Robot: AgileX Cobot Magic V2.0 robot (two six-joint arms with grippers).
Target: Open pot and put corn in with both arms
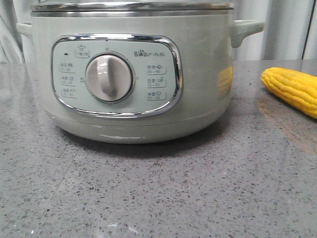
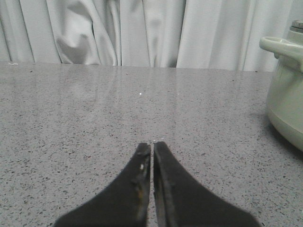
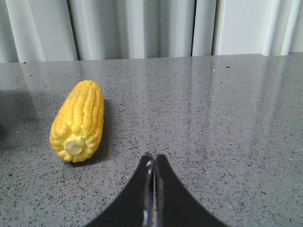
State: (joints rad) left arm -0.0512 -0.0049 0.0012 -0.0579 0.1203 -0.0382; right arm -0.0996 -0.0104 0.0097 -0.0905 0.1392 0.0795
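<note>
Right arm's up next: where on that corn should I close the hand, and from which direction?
Grip the corn across its thick middle, coming down from above. It lies flat on the table, clear of the pot, so both long sides are free for the fingers. Its cut end faces the right hand, which is shut, so open it first and turn the fingers crosswise to the cob's length.

I'm working at a staged test bench, not a real kitchen: a speckled grey stone-look table [image 1: 158, 198], pale curtains [image 2: 118, 33] hung all along behind it (plain backdrop), and one cooker pot [image 1: 133, 74] as a prop.
</note>
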